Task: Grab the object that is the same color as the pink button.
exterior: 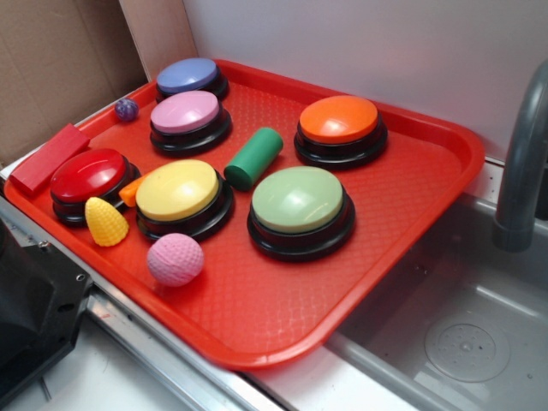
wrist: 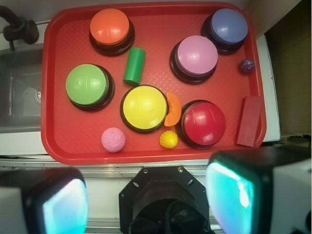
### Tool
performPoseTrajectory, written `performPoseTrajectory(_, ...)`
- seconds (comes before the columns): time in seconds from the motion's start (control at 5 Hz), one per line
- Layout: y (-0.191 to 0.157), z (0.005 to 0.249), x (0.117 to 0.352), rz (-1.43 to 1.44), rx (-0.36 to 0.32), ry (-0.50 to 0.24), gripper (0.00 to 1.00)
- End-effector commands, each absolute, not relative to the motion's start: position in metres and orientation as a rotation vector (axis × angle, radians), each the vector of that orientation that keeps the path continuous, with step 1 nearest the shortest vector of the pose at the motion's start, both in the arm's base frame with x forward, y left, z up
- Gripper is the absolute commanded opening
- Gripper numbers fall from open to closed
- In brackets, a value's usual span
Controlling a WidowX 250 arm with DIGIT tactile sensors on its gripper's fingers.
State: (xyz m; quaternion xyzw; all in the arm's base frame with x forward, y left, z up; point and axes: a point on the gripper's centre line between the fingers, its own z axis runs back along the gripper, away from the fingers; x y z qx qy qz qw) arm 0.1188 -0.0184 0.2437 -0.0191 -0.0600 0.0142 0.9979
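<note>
Pink ball (wrist: 113,139) is left free just off the yellow button (wrist: 144,107); tool (wrist: 146,197) is held wide, empty, clear of the tray (wrist: 53,146).

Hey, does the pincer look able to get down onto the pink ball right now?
Probably yes. The pink ball sits alone near the tray's front edge, apart from the yellow button and yellow cone, with nothing over it. The pincer is open above.

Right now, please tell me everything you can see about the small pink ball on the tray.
The pink ball is small, round and matte, its surface covered in fine dimples like a golf ball. It looks soft, perhaps rubber or foam. It rests on the red tray near the front rim, just in front of the yellow button, touching nothing else.
</note>
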Motion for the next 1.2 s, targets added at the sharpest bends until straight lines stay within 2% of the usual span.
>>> performPoseTrajectory(0.0, -0.018, 0.244, 0.119, 0.028, -0.038, -0.120, 1.00)
performPoseTrajectory(0.2, -0.037, 0.229, 0.117, 0.020, -0.075, -0.134, 1.00)
performPoseTrajectory(0.4, -0.057, 0.205, 0.119, 0.022, -0.111, -0.111, 1.00)
performPoseTrajectory(0.6, -0.070, 0.175, 0.122, 0.078, -0.102, -0.137, 1.00)
performPoseTrajectory(0.8, -0.077, 0.146, 0.127, 0.113, -0.134, -0.139, 1.00)
performPoseTrajectory(1.0, -0.084, 0.109, 0.132, 0.143, -0.094, -0.122, 1.00)
